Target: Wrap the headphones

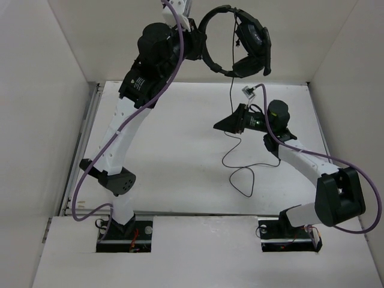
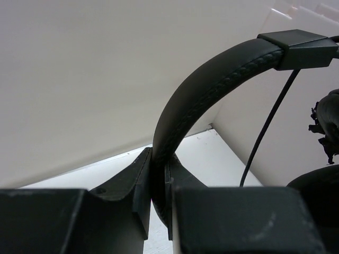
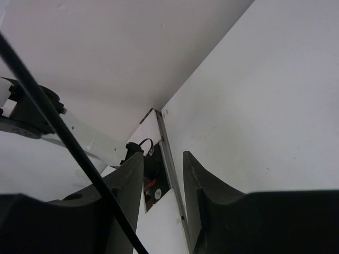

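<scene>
One headband (image 2: 183,114) clamped between left jaws | cable (image 3: 63,137) seemingly between right jaws

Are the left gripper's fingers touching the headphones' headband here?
Touching. In the left wrist view the left gripper has both fingers pressed against the headband, one each side, no gap.

Earcups of the headphones (image 2: 206,92): cropped at left wrist view's right edge.
Cable (image 1: 231,96) plugs: probably too small to make out.

Black over-ear headphones (image 1: 255,45) hang aloft by the headband (image 1: 204,54), thin cable (image 1: 231,90) dangling onto the table (image 1: 168,138).
</scene>
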You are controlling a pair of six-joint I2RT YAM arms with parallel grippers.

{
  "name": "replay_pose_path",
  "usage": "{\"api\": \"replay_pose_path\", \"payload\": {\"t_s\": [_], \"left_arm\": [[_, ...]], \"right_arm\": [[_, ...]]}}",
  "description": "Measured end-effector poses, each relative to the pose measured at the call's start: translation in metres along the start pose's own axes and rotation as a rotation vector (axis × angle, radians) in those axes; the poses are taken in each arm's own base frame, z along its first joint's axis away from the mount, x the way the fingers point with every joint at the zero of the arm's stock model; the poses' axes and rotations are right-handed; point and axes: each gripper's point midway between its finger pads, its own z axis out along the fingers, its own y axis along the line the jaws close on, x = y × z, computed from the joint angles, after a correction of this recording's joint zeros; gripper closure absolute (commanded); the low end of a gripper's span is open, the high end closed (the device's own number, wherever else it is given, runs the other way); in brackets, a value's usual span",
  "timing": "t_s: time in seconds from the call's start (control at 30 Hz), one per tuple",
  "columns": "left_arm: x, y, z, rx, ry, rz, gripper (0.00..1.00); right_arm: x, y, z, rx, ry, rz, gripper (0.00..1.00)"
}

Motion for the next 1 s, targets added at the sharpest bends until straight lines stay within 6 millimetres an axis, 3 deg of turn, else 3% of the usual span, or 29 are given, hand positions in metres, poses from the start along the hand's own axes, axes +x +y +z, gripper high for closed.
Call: {"api": "replay_pose_path", "payload": {"t_s": [0.4,0.7,1.0], "left_arm": [[-0.003,0.033,0.013,-0.158,-0.048,-0.007,1.0],[-0.002,0.055,0.016,-0.278,-0.072,-0.009,1.0],[-0.003,0.074,0.021,-0.374,-0.106,0.006,1.0]], "right_arm": [[0.034,0.029,0.022,-0.084,0.09,-0.016,0.64],[0.041,0.018,0.03,-0.059,0.101,-0.013,0.65],[0.054,0.04,0.048,-0.101,0.172,-0.064,0.71]]}}
